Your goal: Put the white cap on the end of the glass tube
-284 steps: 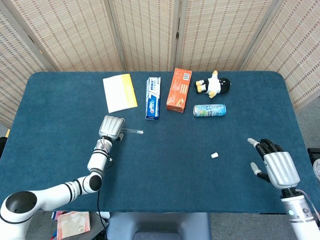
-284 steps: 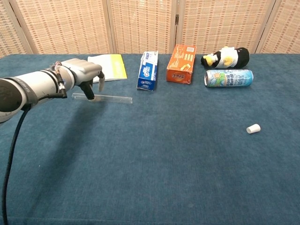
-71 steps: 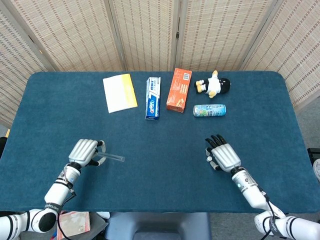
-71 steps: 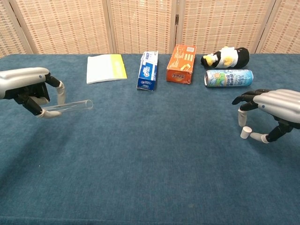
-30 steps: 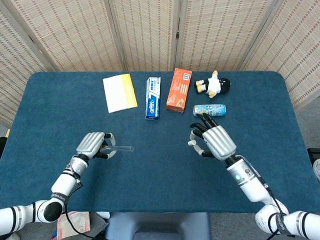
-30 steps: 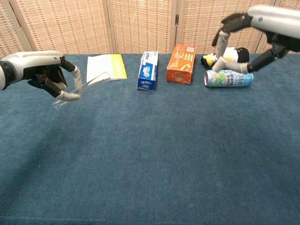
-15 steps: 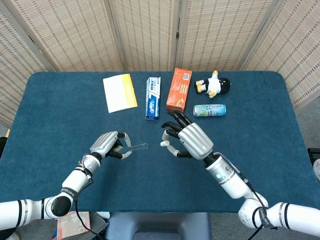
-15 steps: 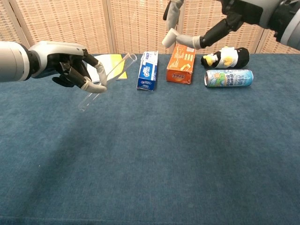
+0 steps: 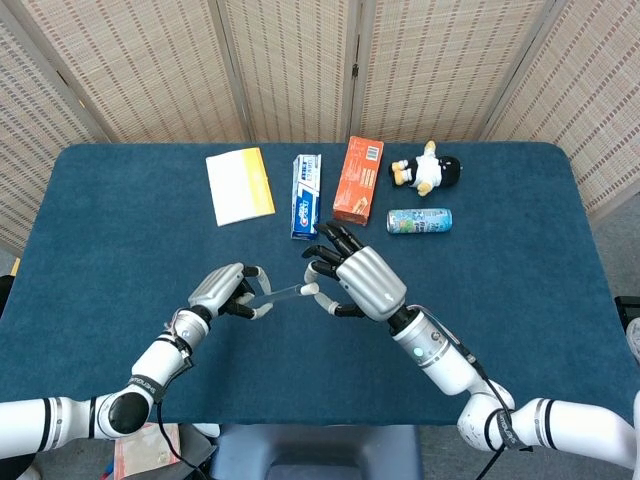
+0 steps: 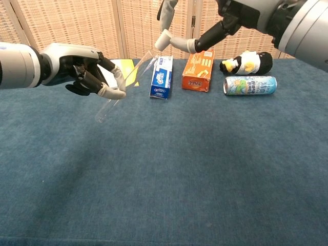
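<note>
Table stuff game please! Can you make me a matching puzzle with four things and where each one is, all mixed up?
Things:
1. glass tube
2. white cap
3. toy penguin
4. drink can

Places:
A. lying on its side, just in front of the toy
B. held by the left hand, tilted, off the table
C. pinched by the right hand, near the tube's top end
D. lying at the back right of the table

Pairs: 1-B, 2-C, 3-D, 4-A

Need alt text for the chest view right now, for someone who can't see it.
Above a blue table, the left hand holds a tilted glass tube while the right hand pinches a white cap just beside its upper end. Boxes, a can and a toy penguin lie behind.
</note>
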